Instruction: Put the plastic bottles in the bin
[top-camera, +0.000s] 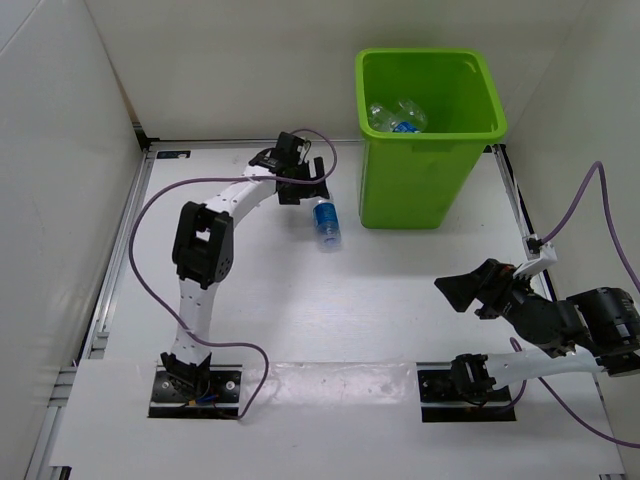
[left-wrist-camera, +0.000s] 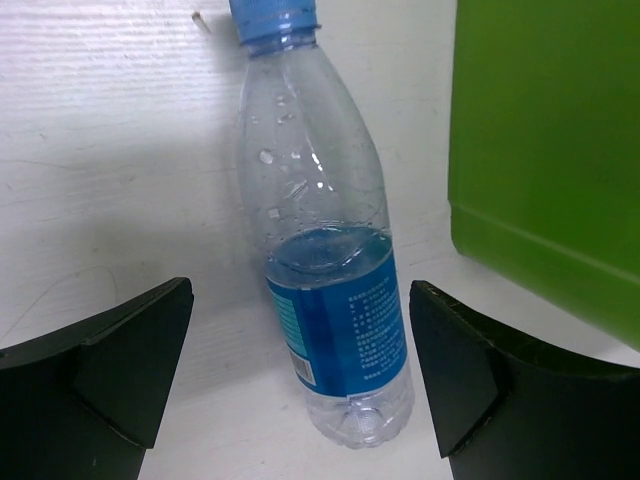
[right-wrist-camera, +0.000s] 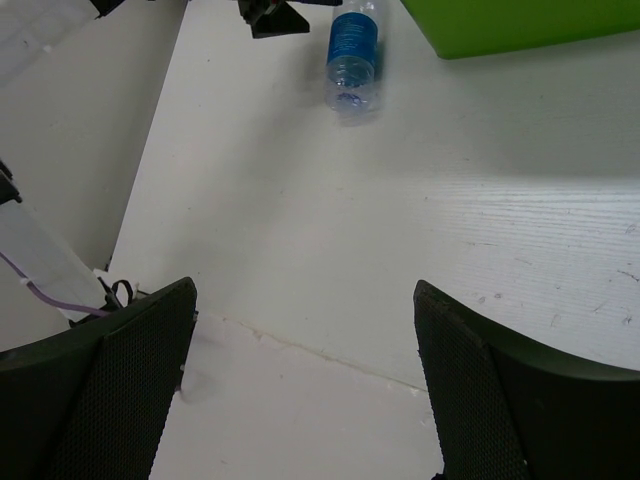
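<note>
A clear bottle with a blue label and blue cap (top-camera: 326, 222) lies on the white table just left of the lime-green bin (top-camera: 430, 130). More clear bottles (top-camera: 397, 115) lie inside the bin. My left gripper (top-camera: 305, 185) is open by the lying bottle. In the left wrist view the bottle (left-wrist-camera: 335, 300) lies between the spread fingers (left-wrist-camera: 130, 360) at its base end, untouched, with my left gripper (left-wrist-camera: 300, 290) over it. My right gripper (top-camera: 465, 290) is open and empty at the right. It also shows in its wrist view (right-wrist-camera: 305, 290), far from the bottle (right-wrist-camera: 353, 55).
The bin's wall (left-wrist-camera: 550, 150) stands close to the right of the left gripper. White walls enclose the table on the left, back and right. Purple cables (top-camera: 150, 210) loop beside each arm. A white board (top-camera: 330, 400) covers the near edge.
</note>
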